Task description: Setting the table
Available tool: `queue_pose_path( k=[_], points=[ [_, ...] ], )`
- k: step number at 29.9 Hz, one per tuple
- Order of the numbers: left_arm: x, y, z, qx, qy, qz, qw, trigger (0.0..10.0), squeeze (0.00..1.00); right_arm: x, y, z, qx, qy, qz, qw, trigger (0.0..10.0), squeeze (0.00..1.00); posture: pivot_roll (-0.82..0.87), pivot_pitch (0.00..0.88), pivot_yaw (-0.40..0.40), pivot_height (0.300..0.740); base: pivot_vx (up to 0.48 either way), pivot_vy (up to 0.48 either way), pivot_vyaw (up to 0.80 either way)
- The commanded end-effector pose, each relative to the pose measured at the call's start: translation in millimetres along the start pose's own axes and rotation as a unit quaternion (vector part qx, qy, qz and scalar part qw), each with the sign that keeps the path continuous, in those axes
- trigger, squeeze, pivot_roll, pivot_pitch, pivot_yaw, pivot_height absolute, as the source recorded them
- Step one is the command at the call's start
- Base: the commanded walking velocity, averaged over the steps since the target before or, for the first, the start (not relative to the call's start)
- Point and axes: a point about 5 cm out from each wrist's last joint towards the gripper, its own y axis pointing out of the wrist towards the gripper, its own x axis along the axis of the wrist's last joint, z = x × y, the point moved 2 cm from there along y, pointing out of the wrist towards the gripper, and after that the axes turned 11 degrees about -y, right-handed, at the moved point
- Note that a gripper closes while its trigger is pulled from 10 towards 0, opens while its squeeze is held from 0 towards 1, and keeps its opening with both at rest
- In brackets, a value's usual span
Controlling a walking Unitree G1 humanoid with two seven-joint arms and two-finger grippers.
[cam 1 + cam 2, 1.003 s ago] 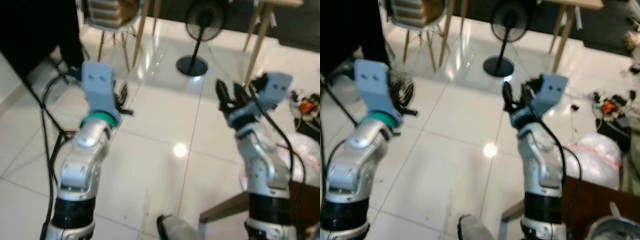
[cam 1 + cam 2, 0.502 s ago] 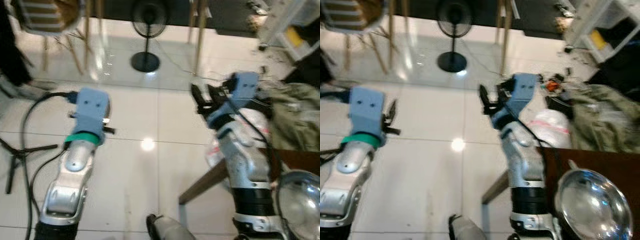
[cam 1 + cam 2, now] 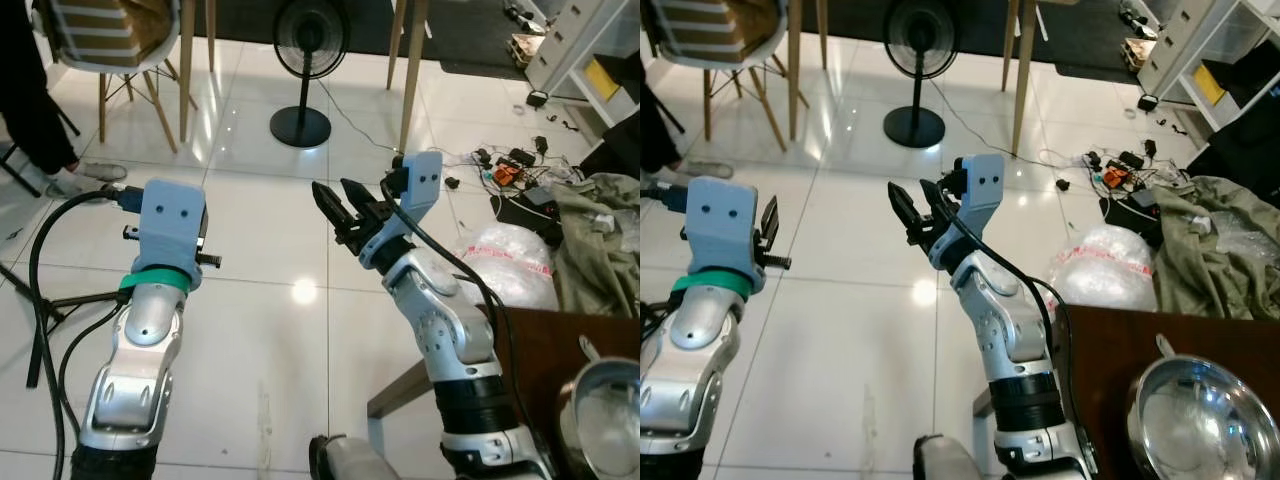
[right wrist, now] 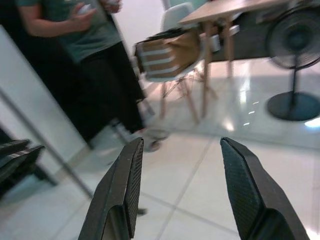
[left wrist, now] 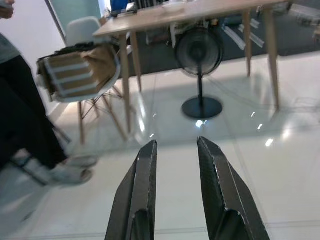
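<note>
My right hand (image 3: pixel 345 205) is spread wide and my left hand (image 5: pixel 175 165) narrow, both empty above the floor. At lower right, the steel bowl (image 3: pixel 1200 420) sits near the dark table (image 3: pixel 1100 350) edge beside my right elbow; I judge a careless turn could knock it off.

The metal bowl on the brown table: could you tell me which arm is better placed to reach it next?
Probably the right: the metal bowl sits on the brown table beside the right gripper's arm. The left gripper hangs on the far side.
</note>
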Motion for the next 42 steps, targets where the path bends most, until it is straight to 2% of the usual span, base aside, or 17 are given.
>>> queue_pose_path(
  k=[1, 7, 8, 10, 11, 12, 15, 17, 20, 24, 26, 29, 30, 32, 33, 35, 42],
  points=[
    [-9, -0.8, 5.7, 0.009, -0.011, 0.021, 1.0, 10.0, 0.0, 4, -2.0, -3.6, -0.021, -0.017, -0.012, 1.0, 10.0, 0.0, -0.07, 0.0, -0.007, 0.74, 0.48, 0.0, 0.0],
    [-9, 3.9, -7.6, -0.029, -0.034, 0.024, 0.999, 10.0, 0.0, 10, -8.7, -24.7, -0.077, -0.054, -0.022, 0.995, 10.0, 0.0, -0.08, 0.0, 0.006, 0.74, 0.48, 0.0, 0.0],
    [-9, 4.8, -12.3, -0.044, -0.035, 0.024, 0.998, 10.0, 0.0, 13, -12.1, -31.7, -0.092, -0.077, -0.025, 0.992, 10.0, 0.0, -0.1, 0.0, 0.023, 0.74, 0.48, 0.0, 0.0],
    [-9, 6.2, -20.8, -0.07, -0.037, 0.025, 0.997, 10.0, 0.0, 19, -18.8, -44.1, -0.12, -0.135, -0.031, 0.983, 10.0, 0.0, -0.1, 0.0, 0.025, 0.74, 0.48, 0.0, 0.0],
    [-11, 7.3, -27.1, -0.088, -0.039, 0.028, 0.995, 10.0, 0.0, 23, -23.9, -54.3, -0.148, -0.18, -0.031, 0.972, 10.0, 0.0, -0.11, 0.0, 0.031, 0.74, 0.48, 0.0, 0.0],
    [-11, 7.3, -27.1, -0.088, -0.039, 0.028, 0.995, 10.0, 0.0, 23, -23.9, -54.3, -0.148, -0.18, -0.031, 0.972, 10.0, 0.0, -0.11, 0.0, 0.031, 0.74, 0.48, 0.0, 0.0],
    [-16, 10.5, -43.3, -0.131, -0.047, 0.035, 0.99, 10.0, 0.0, 37, -36.3, -75.4, -0.212, -0.269, -0.038, 0.939, 10.0, 0.0, -0.13, 0.0, 0.034, 0.74, 0.48, 0.0, 0.0],
    [-19, 13.2, -52.2, -0.153, -0.05, 0.037, 0.986, 10.0, 0.0, 43, -42.8, -85.7, -0.241, -0.287, -0.043, 0.926, 10.0, 0.0, -0.14, 0.0, 0.034, 0.74, 0.48, 0.0, 0.0],
    [-20, 15.7, -60.7, -0.172, -0.052, 0.033, 0.983, 10.0, 0.0, 46, -47.9, -93.5, -0.253, -0.284, -0.044, 0.924, 10.0, 0.0, -0.15, 0.0, 0.037, 0.74, 0.48, 0.0, 0.0],
    [-19, 17.0, -70.1, -0.192, -0.055, 0.029, 0.979, 10.0, 0.0, 47, -52.7, -99.6, -0.257, -0.273, -0.045, 0.926, 10.0, 0.0, -0.16, 0.0, 0.045, 0.74, 0.48, 0.0, 0.0],
    [-18, 16.7, -77.4, -0.206, -0.054, 0.024, 0.977, 10.0, 0.0, 43, -57.2, -103.1, -0.249, -0.239, -0.046, 0.937, 10.0, 0.0, -0.17, 0.0, 0.048, 0.74, 0.48, 0.0, 0.0],
    [-18, 16.1, -80.1, -0.211, -0.052, 0.021, 0.976, 10.0, 0.0, 39, -59.5, -104.2, -0.243, -0.228, -0.043, 0.942, 10.0, 0.0, -0.17, 0.0, 0.049, 0.74, 0.48, 0.0, 0.0],
    [-18, 16.1, -80.1, -0.211, -0.052, 0.021, 0.976, 10.0, 0.0, 39, -59.5, -104.2, -0.243, -0.228, -0.043, 0.942, 10.0, 0.0, -0.17, 0.0, 0.049, 0.74, 0.48, 0.0, 0.0],
    [-21, 14.4, -76.9, -0.201, -0.049, 0.024, 0.978, 10.0, 0.0, 23, -57.9, -96.0, -0.197, -0.2, -0.024, 0.96, 10.0, 0.0, -0.16, 0.0, 0.044, 0.74, 0.48, 0.0, 0.0],
    [-21, 14.4, -76.9, -0.201, -0.049, 0.024, 0.978, 10.0, 0.0, 23, -57.9, -96.0, -0.197, -0.2, -0.024, 0.96, 10.0, 0.0, -0.16, 0.0, 0.044, 0.74, 0.48, 0.0, 0.0],
    [-28, 12.4, -68.2, -0.181, -0.046, 0.027, 0.982, 10.0, 0.0, 13, -53.7, -82.7, -0.142, -0.172, -0.013, 0.975, 10.0, 0.0, -0.14, 0.0, 0.033, 0.74, 0.48, 0.0, 0.0],
    [-33, 10.3, -62.2, -0.166, -0.046, 0.028, 0.985, 10.0, 0.0, 12, -47.9, -79.5, -0.129, -0.16, -0.013, 0.979, 10.0, 0.0, -0.14, 0.0, 0.022, 0.74, 0.467, 0.0, 0.0]
  ],
)
